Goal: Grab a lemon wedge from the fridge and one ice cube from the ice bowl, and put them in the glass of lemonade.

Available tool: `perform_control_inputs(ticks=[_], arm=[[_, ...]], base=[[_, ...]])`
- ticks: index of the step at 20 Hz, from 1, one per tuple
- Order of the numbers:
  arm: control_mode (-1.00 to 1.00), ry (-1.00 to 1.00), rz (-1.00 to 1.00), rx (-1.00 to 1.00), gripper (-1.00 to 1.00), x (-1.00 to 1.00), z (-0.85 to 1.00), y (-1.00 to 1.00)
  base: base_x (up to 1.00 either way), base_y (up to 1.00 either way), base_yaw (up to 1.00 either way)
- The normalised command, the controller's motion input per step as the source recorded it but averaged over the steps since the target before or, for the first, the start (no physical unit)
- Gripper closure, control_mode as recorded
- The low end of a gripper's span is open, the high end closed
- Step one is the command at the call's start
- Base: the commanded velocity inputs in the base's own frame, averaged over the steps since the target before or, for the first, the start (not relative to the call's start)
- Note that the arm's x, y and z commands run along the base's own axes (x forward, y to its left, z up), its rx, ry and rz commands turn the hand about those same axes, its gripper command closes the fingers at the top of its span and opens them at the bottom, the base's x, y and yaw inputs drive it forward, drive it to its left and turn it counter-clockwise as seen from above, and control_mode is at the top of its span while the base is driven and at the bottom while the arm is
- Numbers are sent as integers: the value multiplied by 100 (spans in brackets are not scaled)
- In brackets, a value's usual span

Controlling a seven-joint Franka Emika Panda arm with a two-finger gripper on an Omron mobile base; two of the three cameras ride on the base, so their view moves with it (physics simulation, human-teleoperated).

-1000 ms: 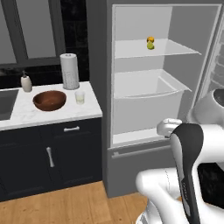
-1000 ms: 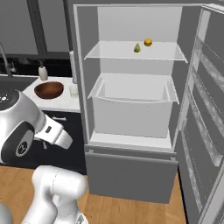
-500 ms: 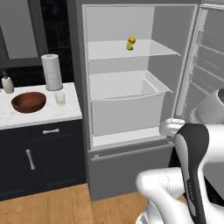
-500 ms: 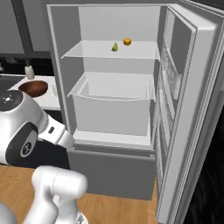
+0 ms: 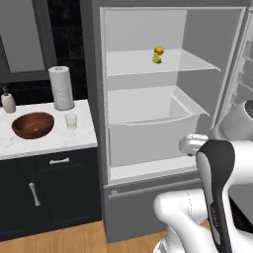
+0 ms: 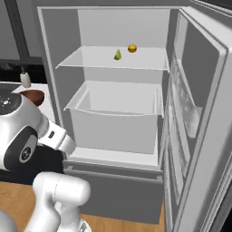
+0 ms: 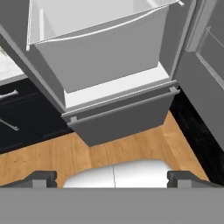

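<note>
The fridge (image 5: 94, 99) stands open, white shelves and drawer inside. On its upper shelf lies the yellow-green lemon wedge (image 5: 156, 59) (image 6: 118, 55), right beside a small round orange thing (image 5: 158, 50). Left of the fridge, on the marble counter, are the reddish-brown ice bowl (image 5: 32, 124) and the glass of lemonade (image 5: 71, 120). The ice cube is too small to make out. My gripper (image 7: 111, 178) is open and empty, held low in front of the fridge's bottom drawer (image 7: 122, 118), well below the shelf with the wedge.
A paper-towel roll (image 5: 61, 88) and a cream soap dispenser (image 5: 8, 101) stand behind the bowl. The open fridge door (image 6: 199, 99) juts out on the right. A white inner drawer (image 5: 148, 123) sits under the shelf. Wood floor (image 7: 52, 153) lies below.
The whole picture has slid left in both base views: the base has driven right, and the fridge now sits straight ahead. The arm's folded pose looks unchanged.
</note>
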Motion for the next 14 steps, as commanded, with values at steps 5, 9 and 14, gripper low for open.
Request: perform_control_inputs(ticks=[5,9,14], arm=[[100,0,0,0,-100,0,0,0],[100,0,0,0,-100,0,0,0],[100,0,0,0,-100,0,0,0]], base=[[45,-22,8],[29,-41,9],[29,-36,9]])
